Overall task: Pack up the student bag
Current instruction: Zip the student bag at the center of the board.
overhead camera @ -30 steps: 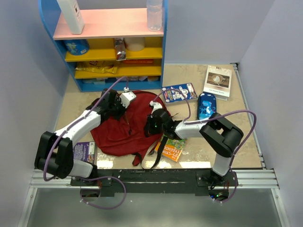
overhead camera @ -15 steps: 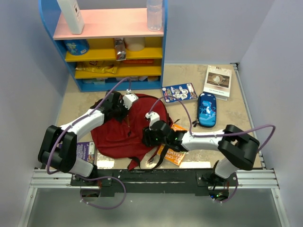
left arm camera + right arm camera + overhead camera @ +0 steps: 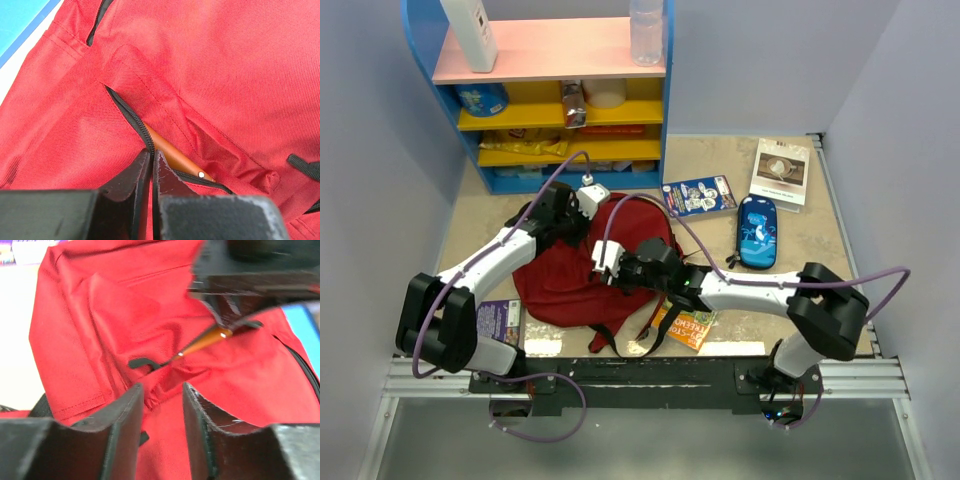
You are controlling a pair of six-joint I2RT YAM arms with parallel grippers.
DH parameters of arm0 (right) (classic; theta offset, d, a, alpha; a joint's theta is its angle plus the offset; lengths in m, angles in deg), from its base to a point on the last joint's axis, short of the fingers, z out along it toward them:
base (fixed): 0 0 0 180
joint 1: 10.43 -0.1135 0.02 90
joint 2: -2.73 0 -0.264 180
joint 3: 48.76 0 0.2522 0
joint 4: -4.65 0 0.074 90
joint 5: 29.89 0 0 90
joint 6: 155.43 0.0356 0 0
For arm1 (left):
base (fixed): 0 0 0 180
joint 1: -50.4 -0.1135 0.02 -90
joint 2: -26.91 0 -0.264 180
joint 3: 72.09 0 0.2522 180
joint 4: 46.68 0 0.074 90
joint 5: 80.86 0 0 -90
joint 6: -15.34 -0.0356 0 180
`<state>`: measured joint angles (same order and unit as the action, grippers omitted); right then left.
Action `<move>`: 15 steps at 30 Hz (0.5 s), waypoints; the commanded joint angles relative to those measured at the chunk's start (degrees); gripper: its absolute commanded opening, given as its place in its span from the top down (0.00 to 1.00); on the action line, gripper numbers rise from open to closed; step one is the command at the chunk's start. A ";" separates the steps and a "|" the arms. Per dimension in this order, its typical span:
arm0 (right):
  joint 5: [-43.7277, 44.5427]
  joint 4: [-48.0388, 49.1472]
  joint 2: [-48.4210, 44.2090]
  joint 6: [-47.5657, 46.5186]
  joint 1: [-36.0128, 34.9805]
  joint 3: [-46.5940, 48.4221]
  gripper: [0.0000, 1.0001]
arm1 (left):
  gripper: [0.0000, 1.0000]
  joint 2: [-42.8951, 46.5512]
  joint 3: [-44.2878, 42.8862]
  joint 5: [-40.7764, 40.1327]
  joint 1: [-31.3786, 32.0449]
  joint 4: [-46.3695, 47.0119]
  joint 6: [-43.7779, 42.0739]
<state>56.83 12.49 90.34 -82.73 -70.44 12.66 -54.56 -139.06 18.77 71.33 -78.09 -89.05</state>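
Note:
The dark red student bag [image 3: 560, 290] lies flat on the table between the arms. My left gripper [image 3: 582, 228] is over its upper part. In the left wrist view its jaws [image 3: 151, 155] are shut on the black zipper [image 3: 127, 112] where an orange-brown zipper pull [image 3: 175, 159] begins. My right gripper [image 3: 598, 268] reaches left across the bag and is open. In the right wrist view its jaws [image 3: 162, 392] stand either side of a raised fold of red fabric, with the orange pull [image 3: 205, 341] and the left gripper [image 3: 240, 310] just beyond.
A blue book [image 3: 699, 195], a white book [image 3: 780, 172] and a blue pencil case [image 3: 757, 231] lie to the right. An orange book [image 3: 688, 325] lies under my right arm, a purple book [image 3: 498, 322] by the left base. A shelf unit [image 3: 560, 120] stands behind.
My right gripper has swung left from the bag's right edge onto the bag's middle, close to the left gripper. The left gripper has stayed at the zipper with little movement.

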 commanded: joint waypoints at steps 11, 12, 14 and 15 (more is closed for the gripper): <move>-11.48 -2.18 11.60 -17.15 -0.20 9.82 0.56 | 0.92 1.40 -0.32 1.80 -0.10 2.44 0.94; -11.48 -2.18 12.05 -17.50 -0.20 10.17 0.56 | 0.92 1.40 -0.31 1.80 -0.10 2.36 0.86; -11.65 -2.53 13.19 -18.47 -0.20 11.31 0.56 | 0.92 1.49 -0.14 2.06 -0.10 2.44 0.86; -11.91 -2.88 14.24 -18.82 -0.20 11.75 0.56 | 0.92 1.49 -0.05 2.06 -0.10 2.44 0.86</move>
<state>46.95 10.09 102.98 -97.72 -70.44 20.98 -54.56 -139.06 19.36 71.33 -78.05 -88.70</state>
